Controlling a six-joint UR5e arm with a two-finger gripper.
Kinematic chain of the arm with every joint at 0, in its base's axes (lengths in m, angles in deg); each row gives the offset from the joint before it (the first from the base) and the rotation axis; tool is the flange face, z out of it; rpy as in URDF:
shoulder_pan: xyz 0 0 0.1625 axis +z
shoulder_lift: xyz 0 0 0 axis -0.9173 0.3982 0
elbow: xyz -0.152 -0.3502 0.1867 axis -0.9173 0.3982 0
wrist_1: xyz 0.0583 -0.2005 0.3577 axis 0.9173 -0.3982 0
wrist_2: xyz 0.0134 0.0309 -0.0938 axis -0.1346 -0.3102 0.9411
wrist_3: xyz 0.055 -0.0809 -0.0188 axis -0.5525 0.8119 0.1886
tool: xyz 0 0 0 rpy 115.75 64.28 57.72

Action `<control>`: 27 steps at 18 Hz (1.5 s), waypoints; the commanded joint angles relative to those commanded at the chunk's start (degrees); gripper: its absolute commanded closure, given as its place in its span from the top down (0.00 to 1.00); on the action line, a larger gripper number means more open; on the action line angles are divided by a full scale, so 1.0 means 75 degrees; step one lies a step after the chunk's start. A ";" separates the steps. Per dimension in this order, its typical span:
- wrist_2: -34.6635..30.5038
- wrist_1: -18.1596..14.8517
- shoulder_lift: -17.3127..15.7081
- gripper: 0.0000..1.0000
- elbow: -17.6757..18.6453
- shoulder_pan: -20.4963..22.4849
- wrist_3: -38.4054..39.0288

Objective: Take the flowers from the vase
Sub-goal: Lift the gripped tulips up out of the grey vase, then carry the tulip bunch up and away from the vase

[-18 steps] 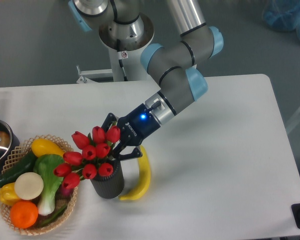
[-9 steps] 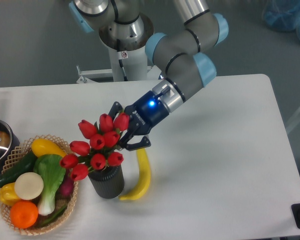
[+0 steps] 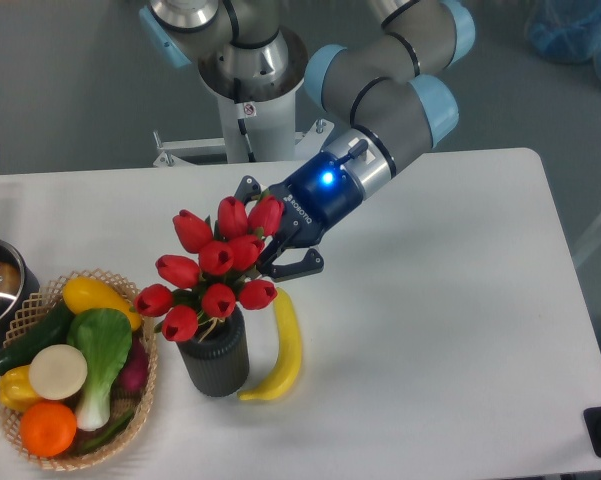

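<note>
Your gripper (image 3: 272,240) at frame centre, jaws pinching the flowers (image 3: 214,268), buds left of them, stems reaching into the vase (image 3: 215,358) below.

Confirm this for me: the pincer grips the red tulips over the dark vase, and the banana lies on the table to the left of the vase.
Wrong on one point. The camera view shows the banana on the table to the right of the vase, not the left; the wicker basket is on the left. The rest holds: the pincer grips the red tulips over the dark vase.
</note>
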 joint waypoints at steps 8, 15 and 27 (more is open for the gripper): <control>0.0000 -0.0012 -0.0187 0.37 -0.0903 0.0011 0.1243; -0.0713 -0.0035 -0.0305 0.37 -0.1068 0.1017 0.1993; -0.1172 0.0023 -0.0293 0.37 -0.0377 0.3420 0.0965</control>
